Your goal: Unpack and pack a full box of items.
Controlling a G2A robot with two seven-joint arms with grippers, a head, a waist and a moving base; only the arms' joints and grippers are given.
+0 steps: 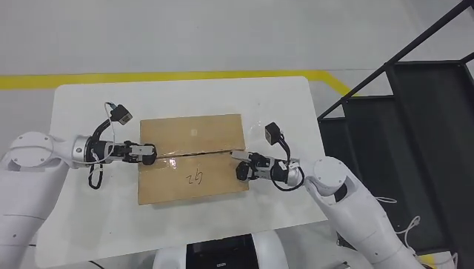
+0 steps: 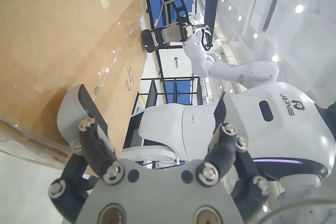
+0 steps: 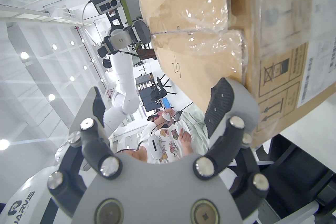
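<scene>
Both ends of closed box (image 1: 194, 132) flanked by wide-open left gripper (image 1: 147, 153) and right gripper (image 1: 238, 163), unpacking not yet started; next probably prying taped seam (image 1: 196, 153) apart.

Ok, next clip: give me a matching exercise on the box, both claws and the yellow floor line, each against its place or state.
Things:
1. cardboard box
2. left claw
3. right claw
4. yellow line

Places or states:
A. open, at the box's end on the robot's right
B. on the floor beyond the table
C. flaps closed, clear tape along the seam, lying on the table
D. open, at the box's end on the robot's left

Pairs: 1-C; 2-D; 3-A; 4-B.
</scene>
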